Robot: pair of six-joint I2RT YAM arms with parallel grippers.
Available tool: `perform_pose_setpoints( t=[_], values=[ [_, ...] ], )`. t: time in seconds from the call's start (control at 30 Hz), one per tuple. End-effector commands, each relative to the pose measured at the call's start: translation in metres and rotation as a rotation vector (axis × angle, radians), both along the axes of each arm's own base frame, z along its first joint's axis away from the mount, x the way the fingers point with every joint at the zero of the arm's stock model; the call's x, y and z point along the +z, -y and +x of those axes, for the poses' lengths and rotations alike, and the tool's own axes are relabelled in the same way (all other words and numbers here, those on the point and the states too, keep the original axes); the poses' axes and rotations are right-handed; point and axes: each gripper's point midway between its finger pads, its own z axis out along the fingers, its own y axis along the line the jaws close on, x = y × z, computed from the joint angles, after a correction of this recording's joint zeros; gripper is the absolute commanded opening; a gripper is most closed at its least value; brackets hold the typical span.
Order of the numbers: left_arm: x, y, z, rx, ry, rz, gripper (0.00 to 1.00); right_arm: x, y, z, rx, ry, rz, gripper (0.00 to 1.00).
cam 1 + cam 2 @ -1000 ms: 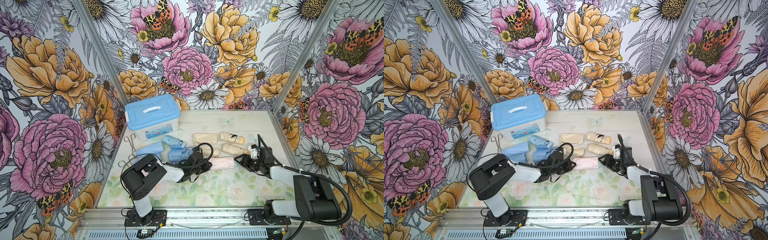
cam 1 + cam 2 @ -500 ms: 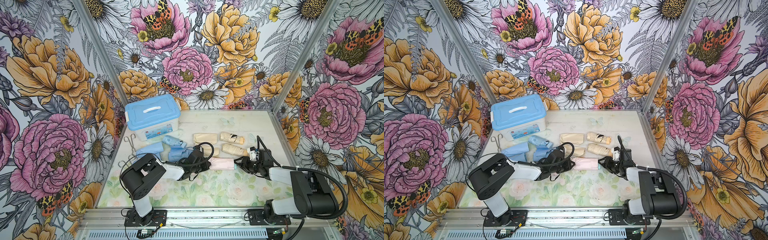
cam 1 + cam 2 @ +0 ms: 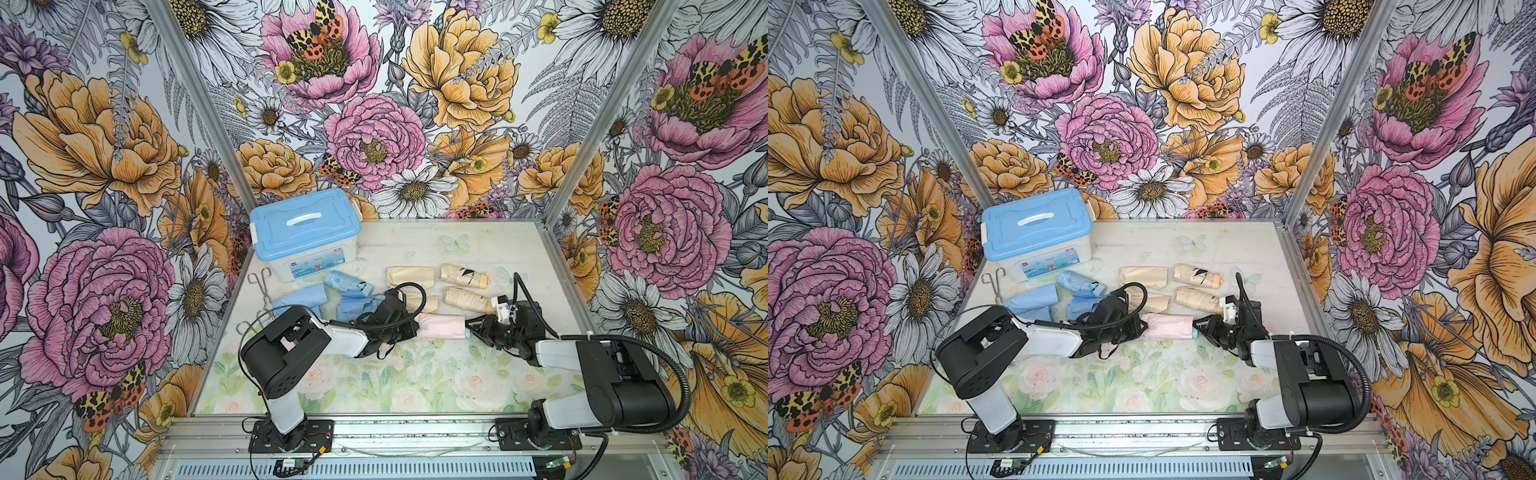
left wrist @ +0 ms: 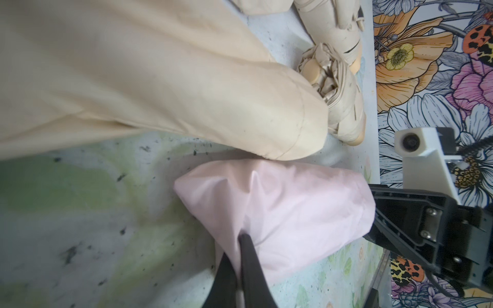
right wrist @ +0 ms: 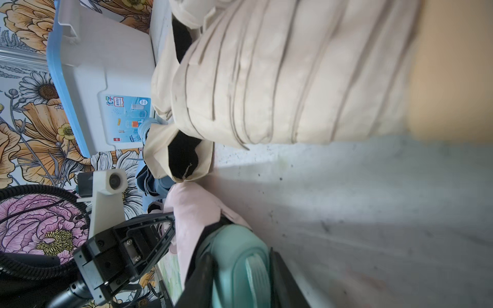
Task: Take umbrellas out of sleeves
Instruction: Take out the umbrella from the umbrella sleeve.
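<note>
Progress: pink sleeve (image 3: 440, 326) not yet emptied.
Left gripper (image 4: 239, 246) pinches its closed end, right gripper (image 5: 240, 262) clamps the mint umbrella (image 5: 241, 250) by its handle; beyond them two cream umbrellas (image 3: 464, 276) lie bare.

The right claw (image 5: 238, 277) has its dark fingers pressed on either side of the ribbed handle of a mint-green umbrella (image 5: 240, 253), which pokes out of a pink sleeve (image 5: 192, 210) lying on the speckled surface (image 5: 346, 200). At the sleeve's far end the left claw (image 5: 169, 226) tapers into the pink cloth. Just beyond lie a pleated cream umbrella (image 5: 280, 80), an open-mouthed cream sleeve (image 5: 157, 149) and a blue-lidded box (image 5: 106, 66).
</note>
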Motion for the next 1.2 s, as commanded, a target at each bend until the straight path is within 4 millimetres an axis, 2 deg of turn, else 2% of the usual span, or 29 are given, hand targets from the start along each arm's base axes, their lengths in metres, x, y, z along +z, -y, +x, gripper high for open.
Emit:
perform_pose_setpoints(
  t=[0.0,0.2,0.63,1.17],
  values=[
    [-0.011,-0.006,0.0,-0.001,-0.013,0.05,0.08,0.011,-0.006,0.0,0.025,0.042,0.015,0.08],
    [-0.011,-0.011,0.001,0.006,-0.013,0.051,0.08,0.014,-0.004,0.005,0.01,0.053,-0.001,0.0],
    [-0.007,-0.032,0.005,0.04,-0.003,0.075,0.08,0.01,0.01,0.006,-0.032,0.027,-0.002,0.0],
    [-0.005,-0.034,0.008,0.043,0.001,0.074,0.08,0.022,0.008,0.009,-0.013,0.047,0.024,0.0]
  ],
)
